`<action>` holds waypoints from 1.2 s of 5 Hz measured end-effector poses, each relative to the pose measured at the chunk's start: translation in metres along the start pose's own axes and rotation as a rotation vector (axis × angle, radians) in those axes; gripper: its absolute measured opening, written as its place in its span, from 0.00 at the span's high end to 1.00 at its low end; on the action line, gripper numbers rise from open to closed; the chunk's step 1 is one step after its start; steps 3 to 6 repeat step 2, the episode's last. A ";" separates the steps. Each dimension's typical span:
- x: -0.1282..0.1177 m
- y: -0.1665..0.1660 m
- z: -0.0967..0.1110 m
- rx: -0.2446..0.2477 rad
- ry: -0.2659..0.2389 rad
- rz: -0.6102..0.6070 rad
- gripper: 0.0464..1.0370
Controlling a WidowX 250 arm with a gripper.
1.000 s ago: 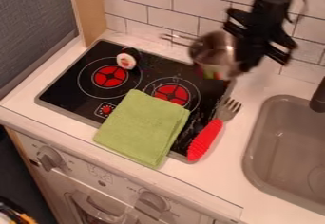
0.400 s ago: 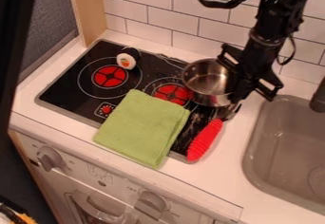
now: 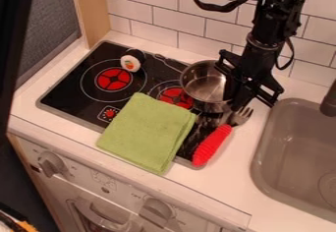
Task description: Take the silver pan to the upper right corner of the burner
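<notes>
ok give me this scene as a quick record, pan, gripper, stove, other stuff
pan: silver pan, at the stove's upper right, handle toward upper left
gripper: black gripper, at the pan's right side
stove: black stove, two red burners
cloth: green cloth, over the stove's front edge
utensil: red-handled fork, along the stove's right edge
food: sushi roll, behind the left burner
far right: sink

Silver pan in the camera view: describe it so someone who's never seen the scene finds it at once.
Find the black cooktop left of the sink, then its upper right part, above the green cloth. The silver pan is the round, open metal vessel there. Unlike the red-handled fork, it has a thin metal handle, pointing upper left.
</notes>
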State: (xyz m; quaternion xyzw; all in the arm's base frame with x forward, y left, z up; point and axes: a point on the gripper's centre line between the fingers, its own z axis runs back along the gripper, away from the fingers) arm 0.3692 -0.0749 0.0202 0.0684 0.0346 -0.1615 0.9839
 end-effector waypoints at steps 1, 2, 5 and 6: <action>0.000 -0.001 0.027 -0.002 -0.059 0.026 0.48; -0.006 -0.006 0.063 -0.002 -0.135 0.058 0.17; -0.006 -0.006 0.063 -0.002 -0.135 0.058 0.17; -0.006 -0.006 0.063 -0.002 -0.135 0.058 0.17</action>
